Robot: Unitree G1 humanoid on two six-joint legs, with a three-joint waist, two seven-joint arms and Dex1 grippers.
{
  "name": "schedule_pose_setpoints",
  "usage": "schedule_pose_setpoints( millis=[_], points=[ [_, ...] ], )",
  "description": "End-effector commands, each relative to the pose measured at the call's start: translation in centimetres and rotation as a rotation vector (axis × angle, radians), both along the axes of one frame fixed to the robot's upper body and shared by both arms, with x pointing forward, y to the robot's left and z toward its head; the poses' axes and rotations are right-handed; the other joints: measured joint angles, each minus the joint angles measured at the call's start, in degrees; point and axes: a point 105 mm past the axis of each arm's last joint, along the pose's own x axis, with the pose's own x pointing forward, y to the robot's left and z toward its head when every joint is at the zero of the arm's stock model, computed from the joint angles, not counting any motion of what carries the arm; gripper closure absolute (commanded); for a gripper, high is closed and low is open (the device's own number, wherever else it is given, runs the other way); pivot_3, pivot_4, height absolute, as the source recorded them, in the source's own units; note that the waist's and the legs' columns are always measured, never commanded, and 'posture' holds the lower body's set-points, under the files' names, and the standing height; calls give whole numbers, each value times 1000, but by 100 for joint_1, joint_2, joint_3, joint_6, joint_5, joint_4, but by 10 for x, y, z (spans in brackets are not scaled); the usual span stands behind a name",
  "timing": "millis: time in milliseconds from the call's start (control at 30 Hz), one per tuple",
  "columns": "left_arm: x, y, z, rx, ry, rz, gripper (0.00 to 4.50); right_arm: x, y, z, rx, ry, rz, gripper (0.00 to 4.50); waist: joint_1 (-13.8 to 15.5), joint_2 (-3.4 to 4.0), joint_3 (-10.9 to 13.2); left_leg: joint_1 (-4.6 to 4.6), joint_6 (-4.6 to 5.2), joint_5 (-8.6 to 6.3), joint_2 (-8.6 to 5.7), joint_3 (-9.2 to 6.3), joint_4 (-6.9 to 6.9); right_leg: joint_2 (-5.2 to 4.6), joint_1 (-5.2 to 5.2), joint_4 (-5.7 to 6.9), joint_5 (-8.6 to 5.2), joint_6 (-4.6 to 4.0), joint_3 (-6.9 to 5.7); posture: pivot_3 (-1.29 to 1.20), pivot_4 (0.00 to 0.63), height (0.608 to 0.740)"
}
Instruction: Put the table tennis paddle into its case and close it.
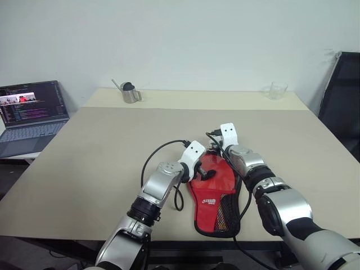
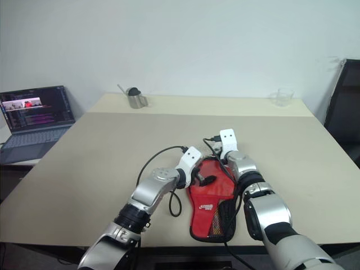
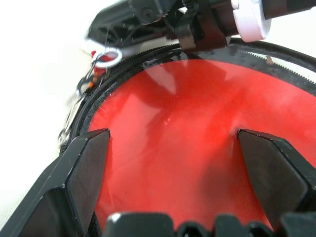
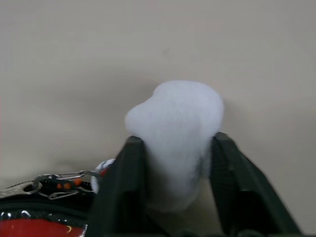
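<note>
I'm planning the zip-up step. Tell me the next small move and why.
Probably draw the right pincer along the rim of the case to start shutting the zip. Its fingers already sit on both sides of the white ball chained to the zip. The paddle already lies inside, its red face showing within the open zip, under the open left pincer.
</note>
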Motion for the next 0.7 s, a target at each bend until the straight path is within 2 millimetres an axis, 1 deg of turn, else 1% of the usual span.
schedule_pose_setpoints(
  millis=[33,100,133,267,400,567,633,700],
  points=[
    [-2,7,-16,55,42,20,0,9,-15,27,-1,-82,-45,3882,2,0,0,0,0,0,0,0,0,0,0,0,0,0,0,0,150,740],
    [-2,6,-17,53,46,20,0,11,-23,31,-7,-95,-66,4209,4,0,0,0,0,0,0,-1,0,0,0,0,0,0,-1,0,150,740],
    [-2,5,-17,53,47,20,0,11,-27,32,-8,-99,-76,4284,10,0,0,0,0,0,0,-1,0,0,0,-1,0,0,0,0,150,740],
    [-4,1,-19,53,58,4,0,12,-43,35,-26,-108,-108,4308,33,0,0,-4,0,0,-3,-1,0,-3,0,-5,0,1,-3,0,150,740],
    [-3,1,-21,64,58,-3,0,13,-67,39,-49,-117,-154,4310,50,0,0,-8,1,0,-5,-2,0,-6,0,-12,0,2,-5,0,150,740],
    [-1,-1,-22,73,53,-10,0,7,-108,42,-83,-116,-181,4310,148,1,1,-15,2,1,-8,-4,0,-10,1,-22,1,5,-12,0,150,740],
    [-1,-3,-22,76,52,-19,0,4,-119,42,-100,-114,-177,4310,171,1,1,-18,2,1,-9,-2,0,-10,2,-32,3,7,-11,0,150,740],
    [-2,-5,-24,83,54,-36,0,-3,-134,42,-126,-115,-177,4311,172,1,0,-18,3,1,-8,0,-2,-10,2,-34,3,8,-8,0,150,740]
  ],
)
